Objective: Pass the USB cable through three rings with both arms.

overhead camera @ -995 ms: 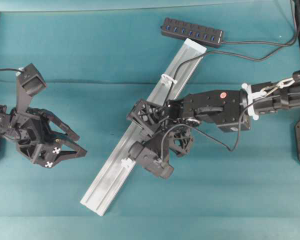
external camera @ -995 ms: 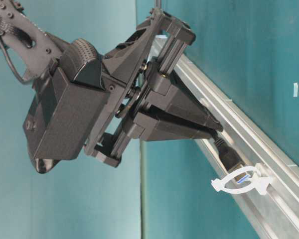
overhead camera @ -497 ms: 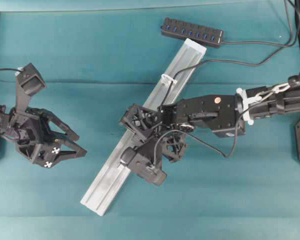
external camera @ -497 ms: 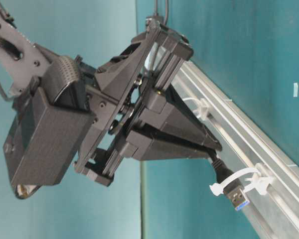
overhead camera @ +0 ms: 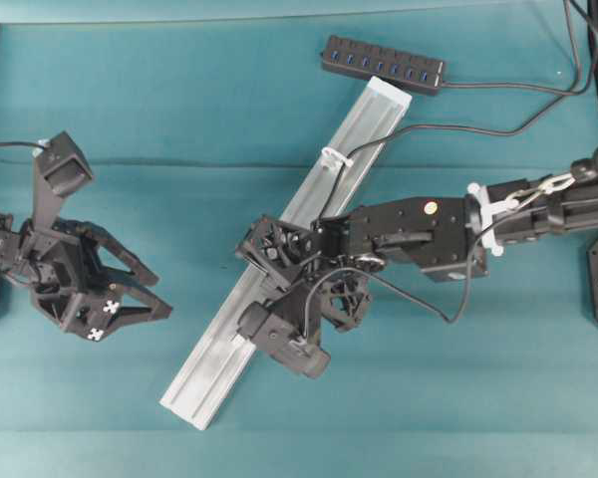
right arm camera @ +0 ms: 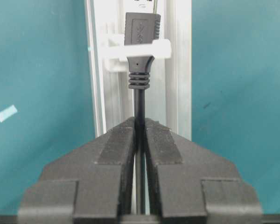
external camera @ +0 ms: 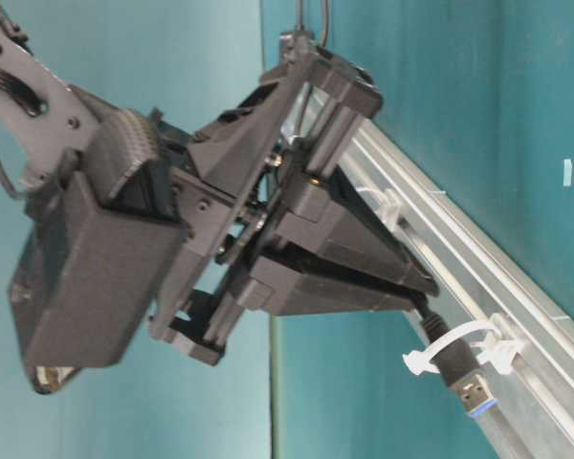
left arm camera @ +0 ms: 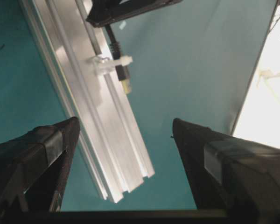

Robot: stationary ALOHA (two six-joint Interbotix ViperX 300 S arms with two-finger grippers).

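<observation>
My right gripper [right arm camera: 140, 122] is shut on the thin black USB cable [right arm camera: 139, 100] just behind its plug [right arm camera: 141, 28]. The plug sits inside a whitish ring [right arm camera: 140, 50] on the silver rail [right arm camera: 179, 70]. From table level, the plug's metal tip [external camera: 476, 394] pokes out below this ring [external camera: 442, 342], and a second ring [external camera: 387, 204] shows farther up. Overhead, a ring [overhead camera: 336, 157] sits near the rail's far end with the cable [overhead camera: 419, 127] beside it. The right arm hides the lower rings. My left gripper [overhead camera: 162, 292] is open and empty, left of the rail.
A black multi-port hub [overhead camera: 382, 63] with blue sockets lies beyond the rail's far end. The rail [overhead camera: 214, 354] lies diagonally across the teal cloth. Its near end [left arm camera: 126, 186] shows between my left fingers [left arm camera: 60, 140]. Black frame posts stand at both side edges.
My right gripper has slid down along the rail, pushing the plug through the lower ring until its tip shows beyond it. The left arm has barely moved.
</observation>
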